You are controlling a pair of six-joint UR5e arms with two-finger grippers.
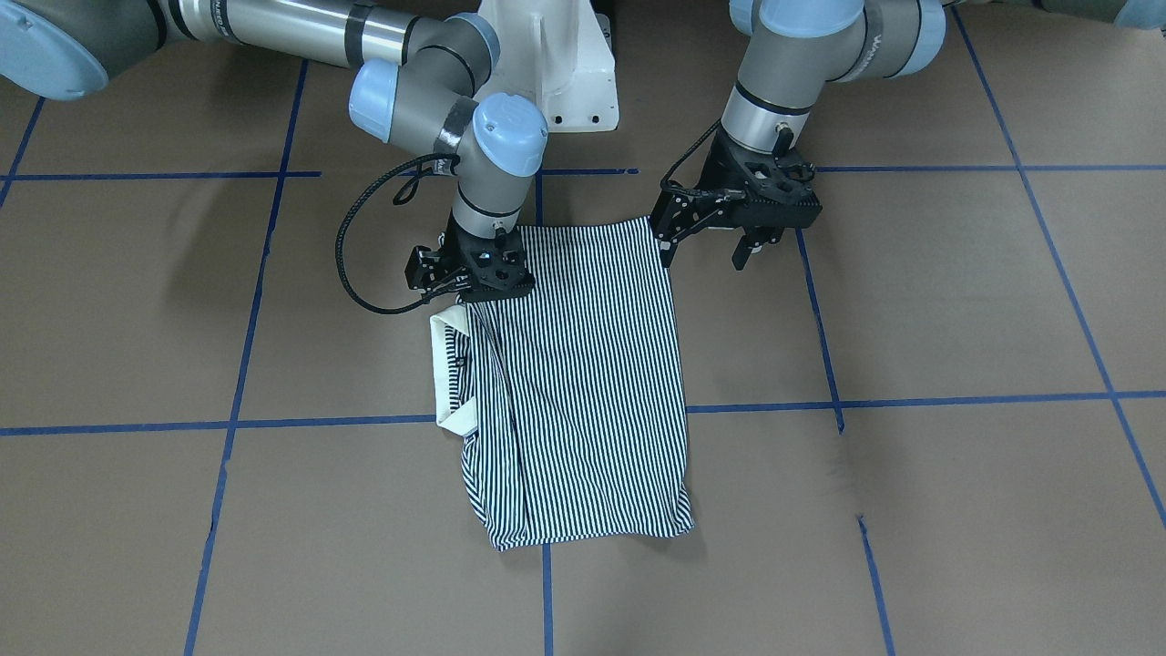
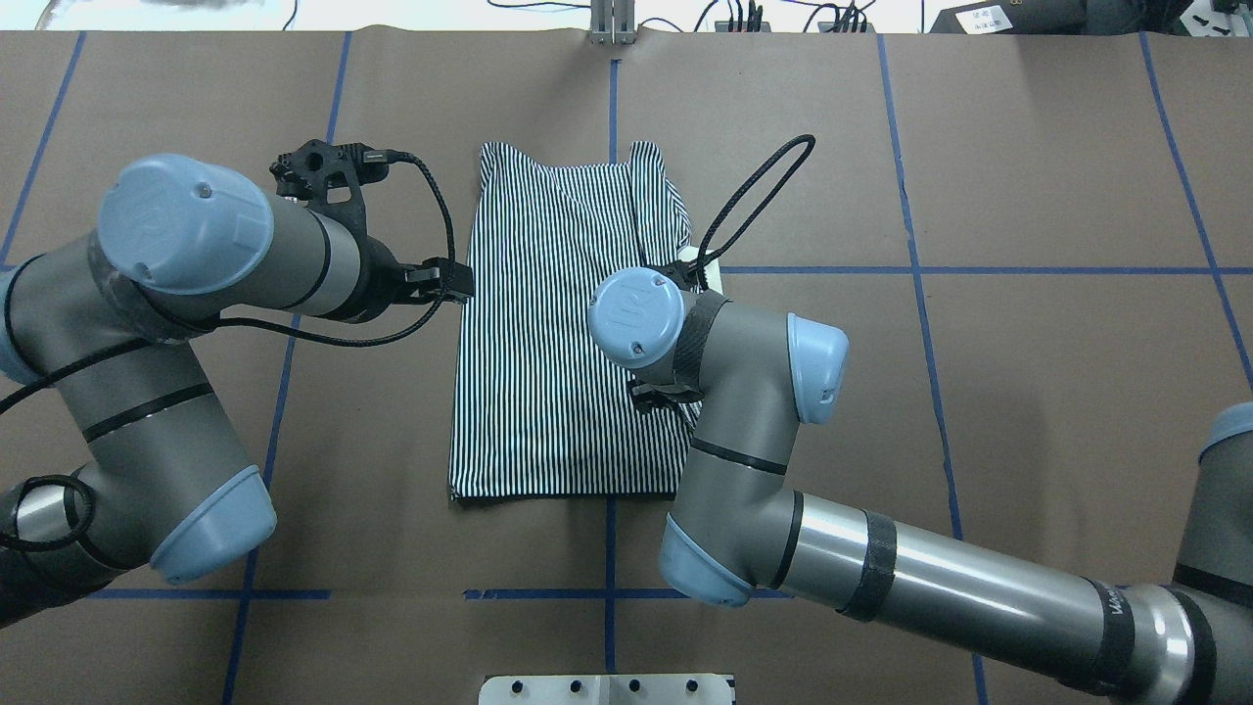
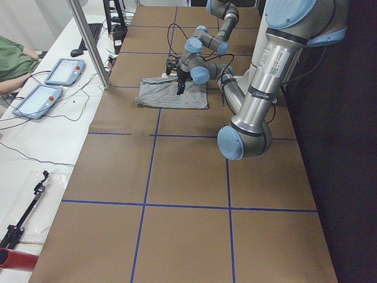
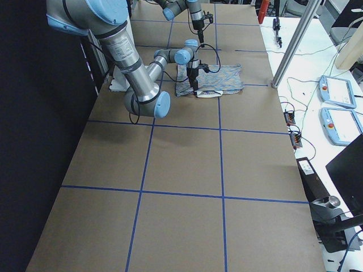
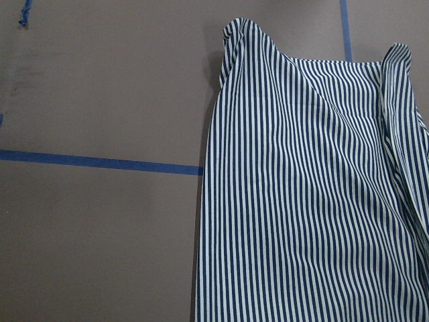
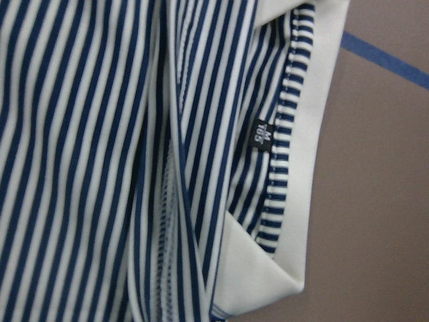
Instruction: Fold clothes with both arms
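Note:
The striped polo shirt (image 1: 583,383) lies folded into a long rectangle in the middle of the table (image 2: 558,372), its cream collar (image 1: 446,374) at the robot's right edge. My left gripper (image 1: 706,255) is open and empty, just beside the shirt's near corner on the robot's left (image 2: 455,284). Its wrist view shows the shirt's edge (image 5: 315,201) and bare table. My right gripper (image 1: 474,290) is pressed low onto the shirt next to the collar. Its fingers are hidden, so I cannot tell its state. Its wrist view shows the collar (image 6: 322,168) and a size label (image 6: 263,134) close up.
The white pedestal base (image 1: 556,64) stands behind the shirt. Blue tape lines (image 1: 911,401) grid the brown table. In the left side view, two tablets (image 3: 35,100), a metal post (image 3: 88,41) and a person's arm (image 3: 12,59) are off the far table edge.

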